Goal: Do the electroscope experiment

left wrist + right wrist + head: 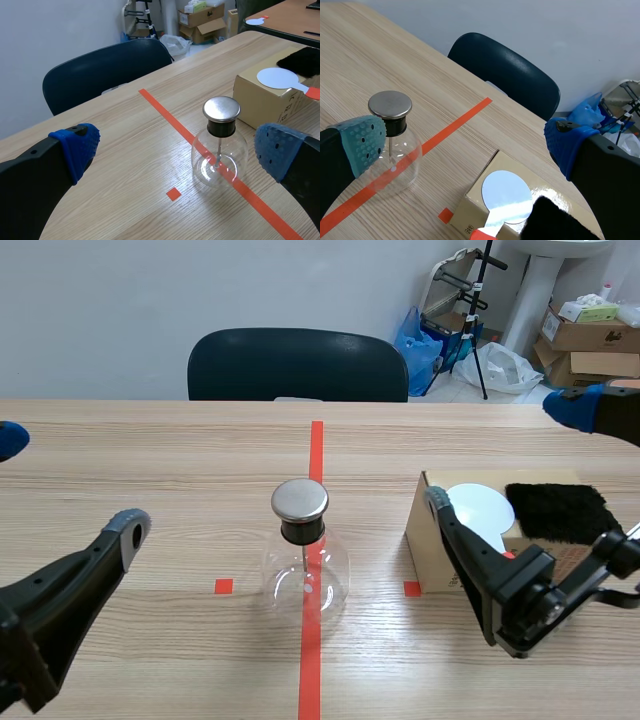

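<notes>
Spread wide at the lower left of the scene, the left arm's fingers (110, 550) are seen holding nothing; the right arm's fingers (468, 555), at the lower right, are likewise parted and empty. Between them, at the centre of the desk (150, 460), the glass electroscope (305, 565) is set on the red tape line (310, 670). Just to its right a cardboard box (422, 540) is placed, topped by a white disc paddle (478, 508) and black fur (555, 510).

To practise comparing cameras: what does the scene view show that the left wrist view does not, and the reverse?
Only the scene view: the right arm, jaws open. Only the left wrist view: a second table with another disc. Both: the glass electroscope on the tape line, the cardboard box, its white disc, the black fur, the chair.
</notes>
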Motion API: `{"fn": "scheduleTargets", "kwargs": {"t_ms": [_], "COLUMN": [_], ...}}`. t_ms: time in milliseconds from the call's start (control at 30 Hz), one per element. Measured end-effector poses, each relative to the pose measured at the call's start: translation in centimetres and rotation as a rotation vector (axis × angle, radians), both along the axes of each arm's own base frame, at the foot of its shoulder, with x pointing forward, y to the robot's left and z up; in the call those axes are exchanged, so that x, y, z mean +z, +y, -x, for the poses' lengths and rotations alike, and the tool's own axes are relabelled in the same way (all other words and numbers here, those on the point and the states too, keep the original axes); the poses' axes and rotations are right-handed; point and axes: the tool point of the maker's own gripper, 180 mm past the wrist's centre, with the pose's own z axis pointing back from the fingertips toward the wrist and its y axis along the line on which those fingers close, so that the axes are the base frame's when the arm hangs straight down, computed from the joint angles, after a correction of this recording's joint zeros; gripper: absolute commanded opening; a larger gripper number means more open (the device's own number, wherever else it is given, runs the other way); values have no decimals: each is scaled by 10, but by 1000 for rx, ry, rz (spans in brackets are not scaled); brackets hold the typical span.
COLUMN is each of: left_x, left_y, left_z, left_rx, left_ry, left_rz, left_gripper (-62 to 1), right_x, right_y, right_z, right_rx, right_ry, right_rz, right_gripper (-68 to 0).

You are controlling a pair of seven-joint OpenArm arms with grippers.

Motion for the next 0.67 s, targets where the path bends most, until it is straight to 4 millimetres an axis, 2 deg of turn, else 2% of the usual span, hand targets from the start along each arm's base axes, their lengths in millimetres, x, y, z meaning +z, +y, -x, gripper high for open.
{"fn": "scheduleTargets", "kwargs": {"t_ms": [667], "left_x": [0], "left_y": [0], "left_z": [0], "left_rx": [0], "left_ry": [0], "left_rz": [0], "left_gripper": [14], "right_x": [-3], "right_y": [-1], "right_z": [0], "right_rx": [-5], "right_ry": [12], "right_rz": [8], "right_gripper": [4]}}
